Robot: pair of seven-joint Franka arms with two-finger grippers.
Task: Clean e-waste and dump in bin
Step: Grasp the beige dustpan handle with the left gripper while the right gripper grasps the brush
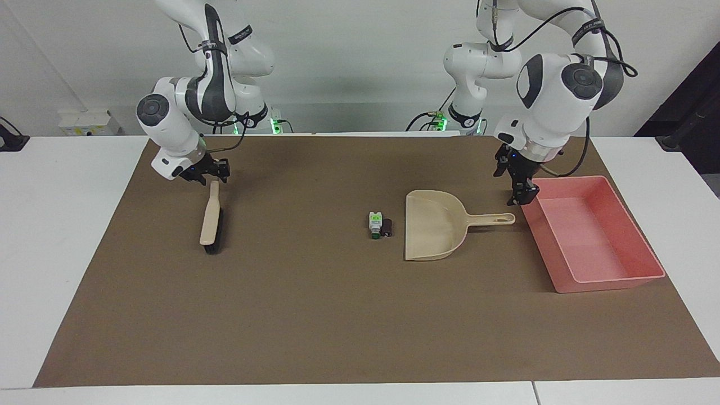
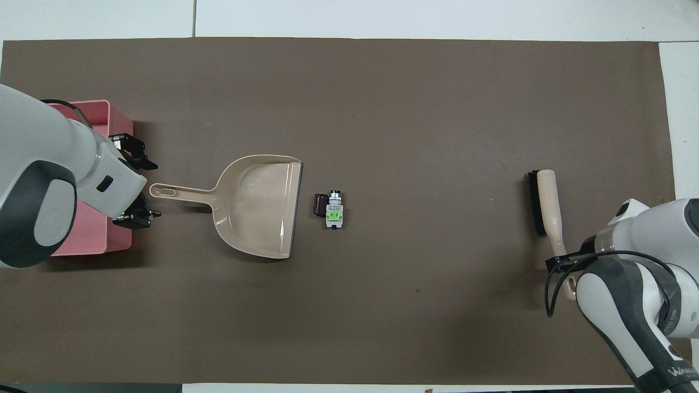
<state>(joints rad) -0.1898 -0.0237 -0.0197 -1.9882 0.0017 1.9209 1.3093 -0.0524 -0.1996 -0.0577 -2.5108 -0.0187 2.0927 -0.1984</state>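
Note:
The e-waste lies mid-mat, a white piece with green marks (image 1: 375, 223) (image 2: 334, 210) touching a dark cylinder (image 1: 386, 227) (image 2: 318, 204), just off the mouth of the beige dustpan (image 1: 433, 230) (image 2: 256, 204). The pink bin (image 1: 540, 236) (image 2: 109, 240) sits at the left arm's end of the table, past the dustpan's handle. My left gripper (image 1: 520, 196) (image 2: 143, 185) hangs open over the handle's tip, beside the bin's wall. My right gripper (image 1: 208, 177) (image 2: 562, 261) is at the handle end of the brush (image 1: 211, 216) (image 2: 548, 202); whether it grips it does not show.
A brown mat (image 1: 315, 315) covers most of the white table. The brush lies on it toward the right arm's end, handle pointing at the robots. The left arm's body hides much of the bin in the overhead view.

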